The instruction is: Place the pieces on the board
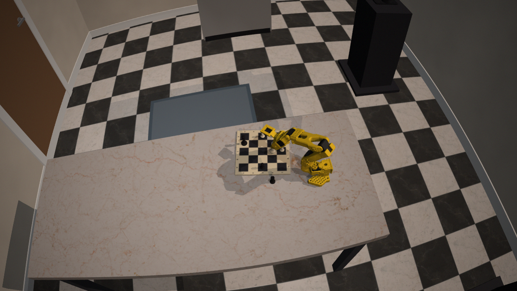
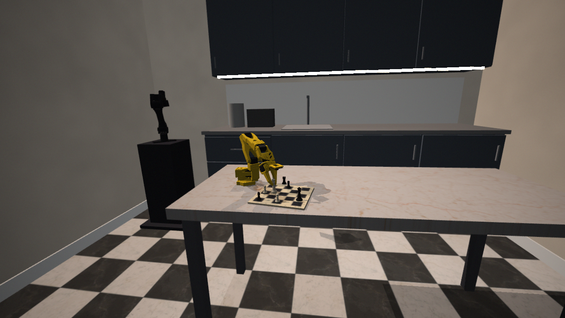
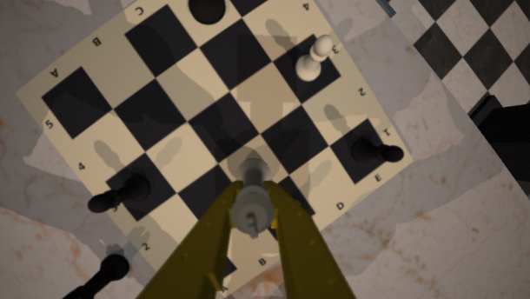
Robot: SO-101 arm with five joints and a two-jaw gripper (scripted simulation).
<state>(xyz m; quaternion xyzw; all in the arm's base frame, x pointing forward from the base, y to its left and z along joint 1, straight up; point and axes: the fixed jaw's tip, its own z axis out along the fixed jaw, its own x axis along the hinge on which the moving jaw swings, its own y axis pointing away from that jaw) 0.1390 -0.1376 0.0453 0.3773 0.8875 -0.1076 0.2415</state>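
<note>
Hand [image 3: 252,204] grips one white king [image 3: 252,209] over the board [image 3: 65,56]; three black pieces and two white ones [image 3: 314,61] stand there.

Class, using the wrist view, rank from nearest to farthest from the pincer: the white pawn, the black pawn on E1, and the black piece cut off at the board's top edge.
1. Black pawn, right, on E1.
2. White pawn, upper right.
3. Cut-off black piece, top edge.

The pincer grips the white king.
</note>
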